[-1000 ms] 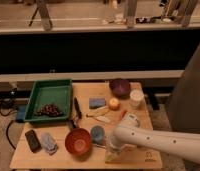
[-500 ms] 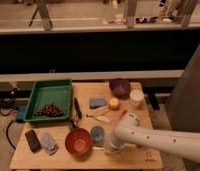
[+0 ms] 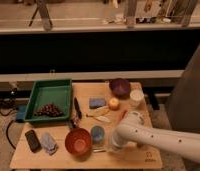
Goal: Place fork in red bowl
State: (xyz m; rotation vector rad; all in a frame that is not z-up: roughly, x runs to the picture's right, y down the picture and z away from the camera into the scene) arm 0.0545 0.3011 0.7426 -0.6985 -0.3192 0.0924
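Note:
The fork, slim and pale, is low over the front of the wooden table, in front of the small blue cup. The red bowl stands empty at the front, left of the blue cup. My white arm reaches in from the right along the front edge. My gripper is low over the table, just right of the blue cup and at the fork's right end, closed on it. It holds the fork.
A green tray holding a dark cluster sits at the left. A black-handled utensil, blue sponge, orange ball, purple bowl, white cup and thin orange stick lie behind. A black phone lies front left.
The arm's end has shifted only slightly near the blue cup. The fork has moved with my gripper; the red bowl and the other things have not moved.

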